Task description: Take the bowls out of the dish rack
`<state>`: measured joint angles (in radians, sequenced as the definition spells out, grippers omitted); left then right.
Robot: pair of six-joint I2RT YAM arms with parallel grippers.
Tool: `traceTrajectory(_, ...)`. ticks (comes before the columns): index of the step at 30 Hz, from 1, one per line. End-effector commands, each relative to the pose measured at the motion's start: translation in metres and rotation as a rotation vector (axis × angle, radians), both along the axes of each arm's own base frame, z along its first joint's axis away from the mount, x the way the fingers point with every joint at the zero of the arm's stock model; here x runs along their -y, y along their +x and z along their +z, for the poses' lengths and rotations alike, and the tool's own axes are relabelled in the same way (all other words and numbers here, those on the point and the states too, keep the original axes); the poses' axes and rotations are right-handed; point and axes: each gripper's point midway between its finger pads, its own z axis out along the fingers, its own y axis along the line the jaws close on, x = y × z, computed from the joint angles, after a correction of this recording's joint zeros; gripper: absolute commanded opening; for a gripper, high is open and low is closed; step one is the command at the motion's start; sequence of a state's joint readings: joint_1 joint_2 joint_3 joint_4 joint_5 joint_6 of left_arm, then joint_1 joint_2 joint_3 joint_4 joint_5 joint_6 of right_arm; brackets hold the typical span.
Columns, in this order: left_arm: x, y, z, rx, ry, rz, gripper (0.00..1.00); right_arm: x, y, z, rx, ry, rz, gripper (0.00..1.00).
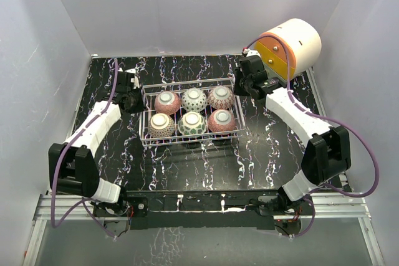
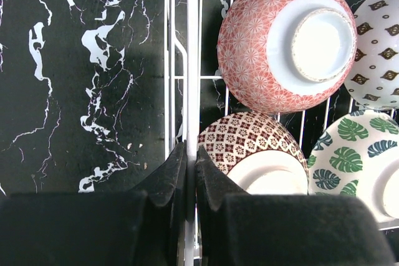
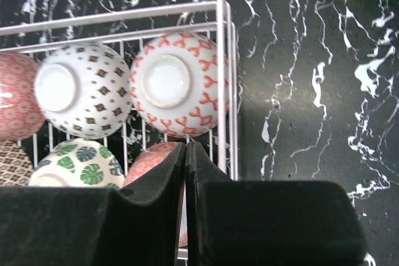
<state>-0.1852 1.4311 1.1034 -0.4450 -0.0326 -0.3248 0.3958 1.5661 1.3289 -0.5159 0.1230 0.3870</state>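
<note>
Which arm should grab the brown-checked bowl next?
Left. The left gripper clamps the dish rack wall right beside the brown-checked bowl; the right gripper is at the far end.

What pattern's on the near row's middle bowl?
That bowl has green leaves on white; clearest in the left wrist view.

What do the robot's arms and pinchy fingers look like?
The left arm and right arm are chunky white tubes with black joints. A purple cable loops along each. The left gripper and right gripper have thick black wedge-shaped fingers.
</note>
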Motion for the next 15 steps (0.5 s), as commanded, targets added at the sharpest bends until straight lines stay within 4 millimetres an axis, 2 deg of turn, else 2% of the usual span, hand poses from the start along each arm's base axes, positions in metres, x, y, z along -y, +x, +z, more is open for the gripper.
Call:
traceTrajectory(1, 0.009, 0.036, 0.052, 0.177, -0.046, 0.001, 0.00, -0.015, 0.020, 0.041, 0.118, 0.060, 0.022, 0.08)
traceTrajectory(5, 0.008, 0.037, 0.046, 0.158, -0.037, 0.002, 0.00, -0.008, 0.021, 0.033, 0.100, 0.029, -0.010, 0.08)
traceTrajectory(6, 0.008, 0.036, 0.045, 0.155, -0.038, 0.002, 0.00, -0.005, 0.021, 0.031, 0.099, 0.020, -0.026, 0.15)
traceTrajectory(8, 0.008, 0.034, 0.042, 0.152, -0.039, 0.002, 0.00, 0.000, 0.021, 0.031, 0.103, 0.003, -0.047, 0.44)
traceTrajectory(10, 0.007, 0.032, 0.040, 0.150, -0.039, 0.004, 0.00, 0.003, 0.021, 0.028, 0.100, -0.010, -0.053, 0.63)
traceTrajectory(15, 0.007, 0.027, 0.036, 0.146, -0.045, 0.009, 0.00, 0.005, 0.022, 0.009, 0.056, -0.045, -0.058, 0.65)
